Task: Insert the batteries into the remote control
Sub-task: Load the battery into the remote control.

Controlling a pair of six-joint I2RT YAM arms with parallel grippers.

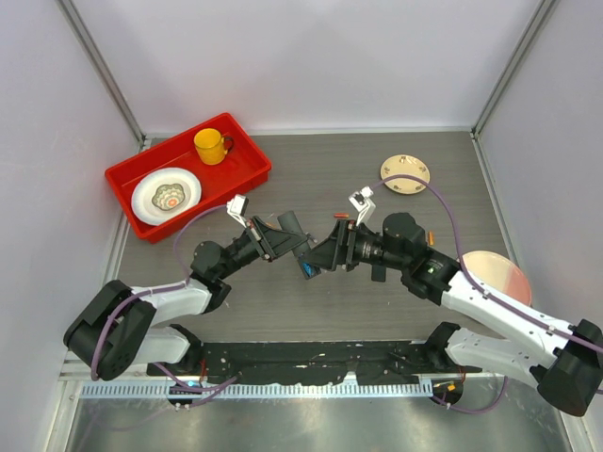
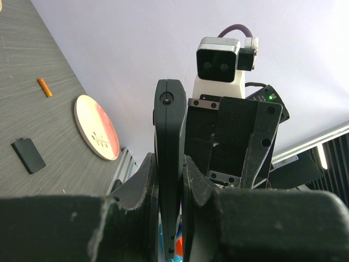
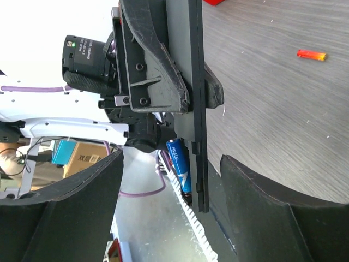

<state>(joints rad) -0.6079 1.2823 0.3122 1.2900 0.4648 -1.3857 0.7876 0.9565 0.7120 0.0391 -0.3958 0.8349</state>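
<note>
Holding anything, the left gripper [image 2: 170, 185]? (A)

Yes; its jaws are clamped tight on the remote control [image 2: 168, 125], one finger pressed to each flat face; the black bar is lifted off the table [image 1: 311, 179], over the middle, between the two arms. (B)

And the right gripper [image 3: 172, 169]? (A)

Spread wide and holding nothing; it faces the left one from the right; one end of the remote sits in the gap between its fingers [image 3: 76, 207], with clear space on both sides. (B)

Any batteries in place? (A)

One; a blue battery [image 3: 179, 166] lies lengthwise against the remote, at the end nearest the right gripper; whether it is fully seated I cannot tell; an orange battery [image 3: 311, 54] lies flat on the table, well apart from the remote. (B)

What else is down there? (A)

A small black square piece [image 2: 28, 155] lies near a pink disc [image 2: 96, 127] on the right of the table; at the far left a red tray [image 1: 240, 155] holds a yellow mug [image 1: 211, 146] and a white plate [image 1: 146, 202]; a wooden disc [image 1: 405, 173] lies at the back, right of centre. (B)
</note>
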